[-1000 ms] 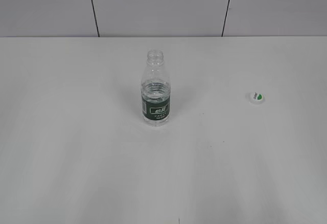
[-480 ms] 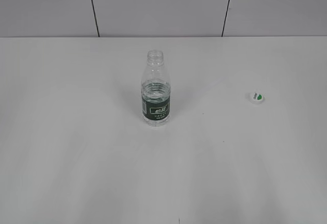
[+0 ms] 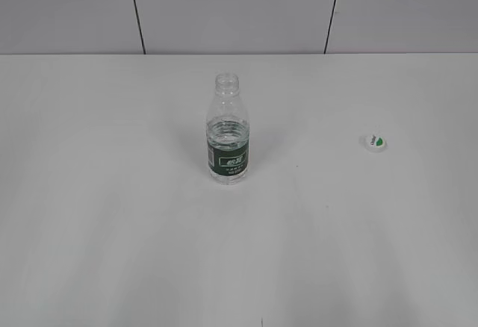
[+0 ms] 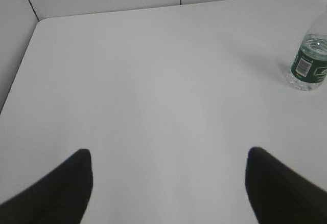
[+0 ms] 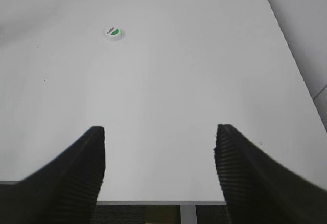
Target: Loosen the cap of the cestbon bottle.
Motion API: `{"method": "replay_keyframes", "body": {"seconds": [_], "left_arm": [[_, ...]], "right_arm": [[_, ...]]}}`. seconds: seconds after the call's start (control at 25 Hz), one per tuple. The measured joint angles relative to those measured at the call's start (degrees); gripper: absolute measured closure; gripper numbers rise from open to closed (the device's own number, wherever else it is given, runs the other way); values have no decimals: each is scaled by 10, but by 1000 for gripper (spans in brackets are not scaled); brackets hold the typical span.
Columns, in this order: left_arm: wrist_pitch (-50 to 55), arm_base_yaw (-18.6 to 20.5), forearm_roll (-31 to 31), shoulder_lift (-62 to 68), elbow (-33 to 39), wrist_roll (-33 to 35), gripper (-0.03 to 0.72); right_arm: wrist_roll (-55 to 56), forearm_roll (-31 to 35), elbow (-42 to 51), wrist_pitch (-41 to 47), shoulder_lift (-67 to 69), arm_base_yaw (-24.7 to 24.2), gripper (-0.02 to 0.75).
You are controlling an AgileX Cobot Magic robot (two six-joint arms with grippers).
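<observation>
clear plastic cestbon bottle [image 3: 228, 134] stands mid-desk, neck bare; the cap [image 3: 374, 142] lies well apart toward the right edge. nothing has shifted lately. left gripper [image 4: 168, 183] and right gripper [image 5: 159, 162] hang spread wide, empty, so the loosening looks done.

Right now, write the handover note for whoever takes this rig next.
Left gripper: open, holding nothing, high over bare table, with the cestbon bottle ahead to its right.
Right gripper: open, holding nothing, at the near table edge, with the cap ahead to its left.
Bottle: upright mid-table, neck uncovered, some water inside.
Cap: off the bottle, lying flat on the table to the bottle's right, green mark up, well apart from it.
Done: cap is not just loose but fully removed.
Left: nothing visible; both grippers are clear of both things.
</observation>
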Motion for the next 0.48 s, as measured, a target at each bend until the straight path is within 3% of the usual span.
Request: {"method": "replay_keyframes", "body": {"seconds": [0.48], "left_arm": [[0,0,0,0,0,0,127]], "right_arm": [[0,0,0,0,0,0,226]]}}
